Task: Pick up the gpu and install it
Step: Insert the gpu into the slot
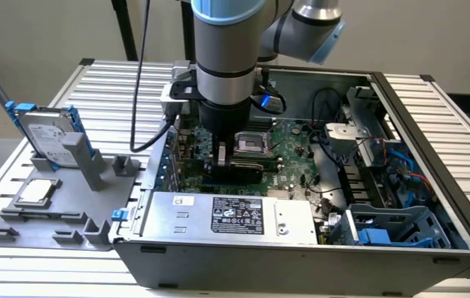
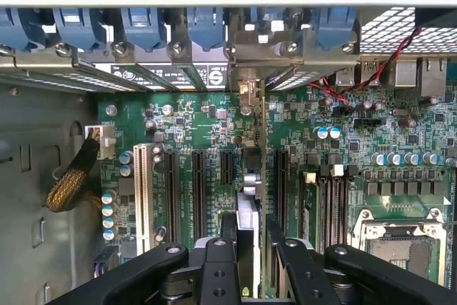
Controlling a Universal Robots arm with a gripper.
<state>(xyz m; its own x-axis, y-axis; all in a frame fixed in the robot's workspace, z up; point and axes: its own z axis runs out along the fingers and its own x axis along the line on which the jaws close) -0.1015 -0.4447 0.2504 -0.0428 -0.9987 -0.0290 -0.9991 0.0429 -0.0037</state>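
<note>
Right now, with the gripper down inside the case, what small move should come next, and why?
Probably a short straight push down: the gripper holds the gpu edge-on over the motherboard, seemingly in line with a slot, its bracket near the rear openings.

Open computer case on a slatted counter

The case fills the centre and right; at left, a grey holder carries a blue-framed hard drive and a silver CPU chip.

Silver-grey arm with blue joint caps, black tool.
</note>
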